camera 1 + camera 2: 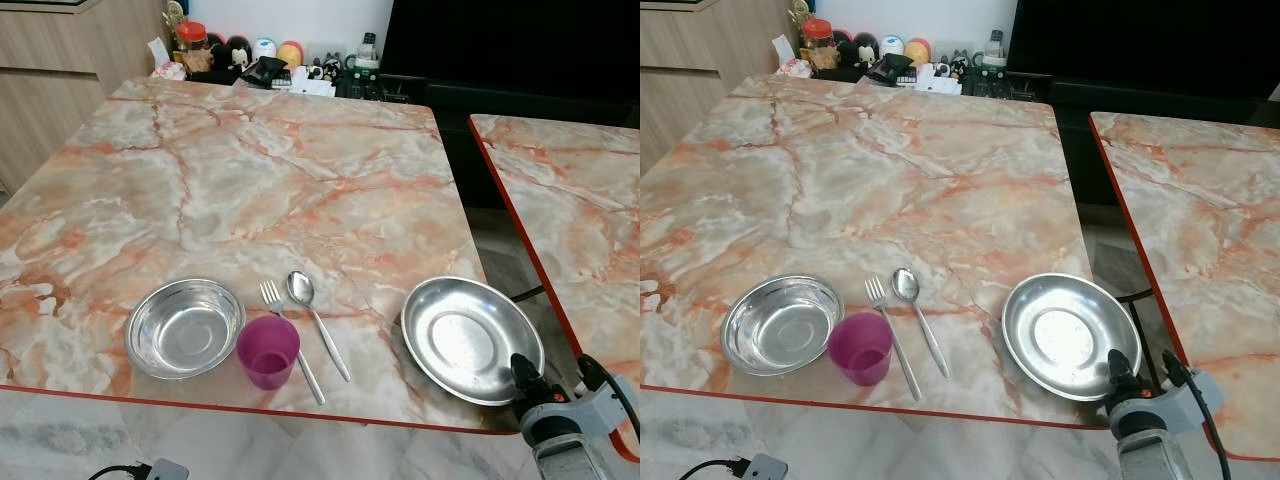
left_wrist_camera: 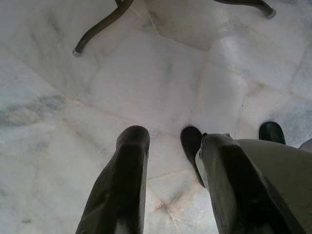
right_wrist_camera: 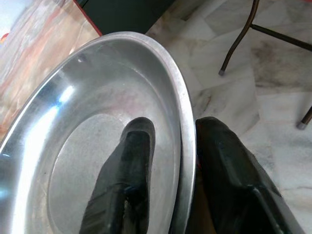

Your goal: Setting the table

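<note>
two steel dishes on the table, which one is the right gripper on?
The shallow steel plate at the table's right corner. The right gripper straddles its near rim, one finger inside, one outside. The deeper steel bowl sits untouched at the left, beside the purple cup.

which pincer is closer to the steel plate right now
Right. The right pincer straddles the rim of the steel plate at its near right edge, one finger inside, one outside. The left pincer hangs low over the floor, well away from the plate.

The right gripper (image 1: pixel 1145 378) had two long black fingers (image 3: pixel 127 178) on a pale grey wrist housing with an orange mark and black cables. The left gripper's (image 2: pixel 165 141) fingers were black too.
</note>
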